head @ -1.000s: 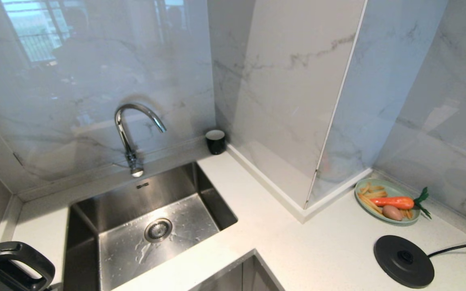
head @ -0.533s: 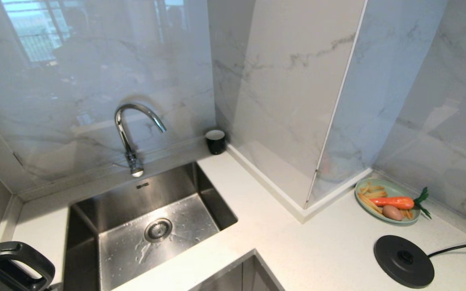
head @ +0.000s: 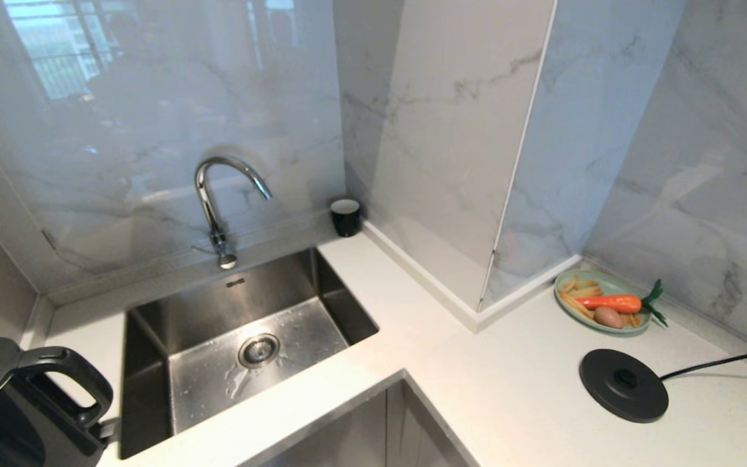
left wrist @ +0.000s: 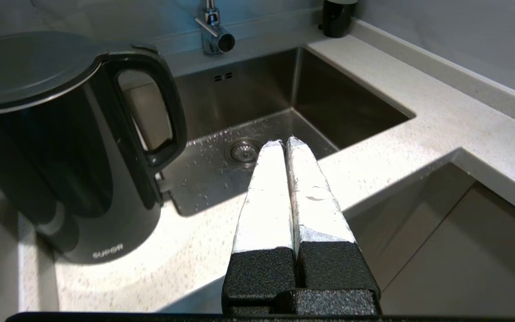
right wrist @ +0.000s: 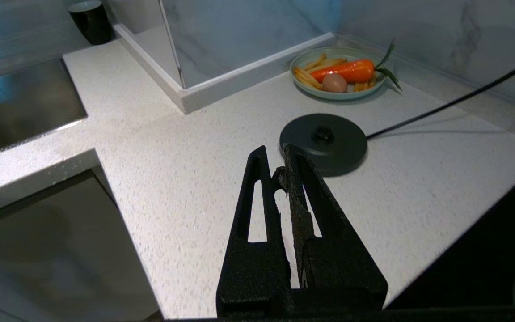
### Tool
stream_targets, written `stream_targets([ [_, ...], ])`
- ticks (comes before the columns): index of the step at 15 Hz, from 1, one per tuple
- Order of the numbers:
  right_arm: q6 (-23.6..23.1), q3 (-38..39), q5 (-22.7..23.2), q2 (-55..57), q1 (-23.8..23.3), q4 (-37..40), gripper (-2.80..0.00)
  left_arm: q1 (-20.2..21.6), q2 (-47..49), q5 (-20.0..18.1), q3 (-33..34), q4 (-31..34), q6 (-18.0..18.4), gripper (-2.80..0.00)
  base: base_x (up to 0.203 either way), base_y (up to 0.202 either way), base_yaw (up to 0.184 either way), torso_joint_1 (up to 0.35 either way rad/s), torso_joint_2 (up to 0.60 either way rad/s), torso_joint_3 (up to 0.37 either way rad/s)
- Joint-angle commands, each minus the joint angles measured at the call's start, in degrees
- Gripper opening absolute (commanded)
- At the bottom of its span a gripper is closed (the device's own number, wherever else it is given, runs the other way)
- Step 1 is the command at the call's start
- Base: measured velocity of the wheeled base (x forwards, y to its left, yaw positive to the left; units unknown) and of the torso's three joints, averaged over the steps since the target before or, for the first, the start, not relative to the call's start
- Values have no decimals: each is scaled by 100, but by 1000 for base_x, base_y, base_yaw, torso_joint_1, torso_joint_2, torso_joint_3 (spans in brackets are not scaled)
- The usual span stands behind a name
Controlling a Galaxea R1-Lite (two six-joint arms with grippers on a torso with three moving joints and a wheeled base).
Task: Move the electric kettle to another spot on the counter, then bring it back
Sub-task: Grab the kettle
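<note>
Item: electric kettle (head: 17,402), lower left of the head frame, upright on the counter (head: 516,383); we judge it rigid, glossy, slippery, best taken by its loop handle (left wrist: 159,116); left gripper (left wrist: 284,143) and right gripper (right wrist: 275,154) closed, empty.

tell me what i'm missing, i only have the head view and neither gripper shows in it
Observer: The left gripper is shut and empty, hanging above the white speckled stone counter at the steel sink's front edge.
Operator: can it see the glossy black jug kettle
Observer: Yes, most of the kettle shows in the left wrist view, standing on the counter with small white lettering near its bottom.
Operator: and the right one
Observer: The right gripper is shut and empty, above the counter, with the flat round black base disc just beyond its tips.
Operator: anything near it i can't see
Observer: A black glass hob panel lies beside it.
</note>
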Motion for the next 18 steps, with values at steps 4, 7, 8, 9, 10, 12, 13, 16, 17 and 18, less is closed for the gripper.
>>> stream_targets([
  [4, 2, -8, 0, 9, 0, -2, -280, 2, 7, 0, 9, -2, -10, -280, -188, 0, -2, 1, 4, 2],
  [7, 2, 0, 0, 9, 0, -2, -280, 8, 40, 5, -9, 53, 3, -280, -32, 0, -2, -2, -4, 2],
  [8, 10, 0, 0, 9, 0, -2, -280, 15, 47, 14, -41, 115, -1, -280, 0, 0, 0, 32, 2, -8],
  [9, 2, -8, 0, 9, 0, -2, -280, 22, 51, 25, -105, 303, 14, -280, 0, 0, 0, 0, 0, 0],
  [10, 2, 0, 0, 9, 0, -2, -280, 26, 57, 34, -256, 417, 44, -280, 0, 0, 0, 0, 0, 0],
  [12, 2, 0, 0, 9, 0, -2, -280, 43, 485, 16, -916, 583, -73, -280, 0, 0, 0, 0, 0, 0],
  [13, 2, -3, 0, 9, 0, -2, -280, 62, 961, -40, -1198, 616, -145, -280, 0, 0, 0, 0, 0, 0],
  [16, 2, 0, 0, 9, 0, -2, -280, 100, 2344, -433, -1987, 652, -258, -280, 0, 0, 0, 0, 0, 0],
  [17, 8, -8, 0, 9, 0, -2, -280, 107, 2797, -511, -2150, 644, -318, -280, 0, 0, 0, 0, 0, 0],
  [18, 2, 0, 0, 9, 0, -2, -280, 106, 3301, -565, -2284, 594, -477, -280, 0, 0, 0, 0, 0, 0],
])
